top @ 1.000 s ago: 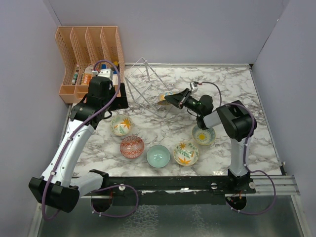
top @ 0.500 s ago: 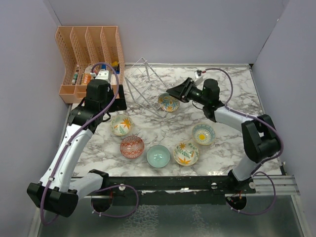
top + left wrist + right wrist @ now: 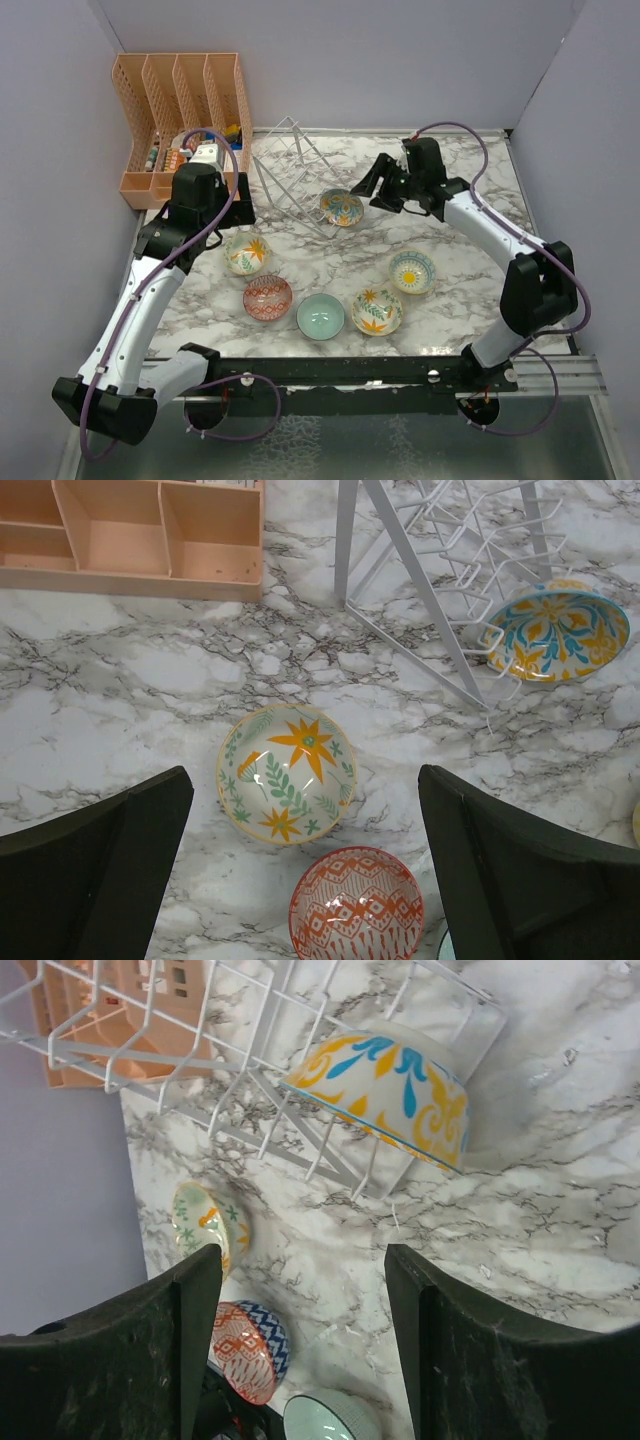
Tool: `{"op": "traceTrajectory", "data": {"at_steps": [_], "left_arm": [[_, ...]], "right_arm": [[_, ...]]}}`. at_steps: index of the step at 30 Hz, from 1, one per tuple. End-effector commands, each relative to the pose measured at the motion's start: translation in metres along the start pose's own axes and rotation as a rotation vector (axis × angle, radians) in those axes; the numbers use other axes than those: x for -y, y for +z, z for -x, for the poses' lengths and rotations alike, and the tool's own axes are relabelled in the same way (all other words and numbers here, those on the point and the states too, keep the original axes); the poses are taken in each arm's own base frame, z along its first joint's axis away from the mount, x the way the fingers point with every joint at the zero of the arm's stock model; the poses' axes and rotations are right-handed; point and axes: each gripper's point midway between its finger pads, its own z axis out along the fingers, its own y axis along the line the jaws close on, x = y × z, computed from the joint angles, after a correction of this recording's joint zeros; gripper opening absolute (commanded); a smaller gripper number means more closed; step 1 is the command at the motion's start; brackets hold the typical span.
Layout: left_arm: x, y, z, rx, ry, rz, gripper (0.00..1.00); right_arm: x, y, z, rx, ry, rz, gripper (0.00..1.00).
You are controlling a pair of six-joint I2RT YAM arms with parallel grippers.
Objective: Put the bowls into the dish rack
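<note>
The white wire dish rack (image 3: 292,170) stands at the back centre. A blue-and-yellow patterned bowl (image 3: 342,207) leans tilted against the wires at its right end (image 3: 390,1088). My right gripper (image 3: 381,187) hangs open just right of that bowl, apart from it, with nothing between its fingers (image 3: 305,1345). Five more bowls sit on the marble: cream leaf (image 3: 246,252), red-patterned (image 3: 267,297), teal (image 3: 320,316), cream flower (image 3: 377,310) and yellow-sun (image 3: 412,271). My left gripper (image 3: 230,210) is open above the cream leaf bowl (image 3: 287,787) and the red bowl (image 3: 355,905), holding nothing.
An orange slotted organizer (image 3: 180,110) with small items stands at the back left, beside the rack. Grey walls close in the table on the left, back and right. The arms' base rail (image 3: 350,375) runs along the near edge.
My right gripper has opened, let go of the blue-and-yellow bowl at the rack's end, and drawn back to the right. The left arm has barely shifted.
</note>
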Motion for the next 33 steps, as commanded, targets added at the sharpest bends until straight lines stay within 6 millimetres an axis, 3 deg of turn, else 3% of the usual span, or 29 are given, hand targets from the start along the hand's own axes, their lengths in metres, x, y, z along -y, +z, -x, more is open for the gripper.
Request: {"op": "traceTrajectory", "data": {"at_steps": [1,7,16,23,33], "left_arm": [[0.0,-0.004,0.006,0.035,0.002,-0.001,0.99],[0.001,-0.005,0.006,0.042,-0.004,-0.008,0.99],[0.0,-0.004,0.007,0.042,0.002,0.001,0.99],[0.0,0.003,0.004,0.022,0.007,0.007,0.99],[0.001,0.008,0.003,0.006,0.011,0.008,0.99]], "right_arm": [[0.03,-0.002,-0.001,-0.042,-0.005,-0.219,0.66],[0.053,0.003,0.022,-0.049,-0.328,-0.367,0.66],[0.049,0.02,0.013,-0.065,-0.671,-0.198,0.6],[0.045,0.04,0.002,-0.05,-0.776,-0.123,0.59],[0.06,0.07,0.02,0.066,-0.744,-0.213,0.54]]}}
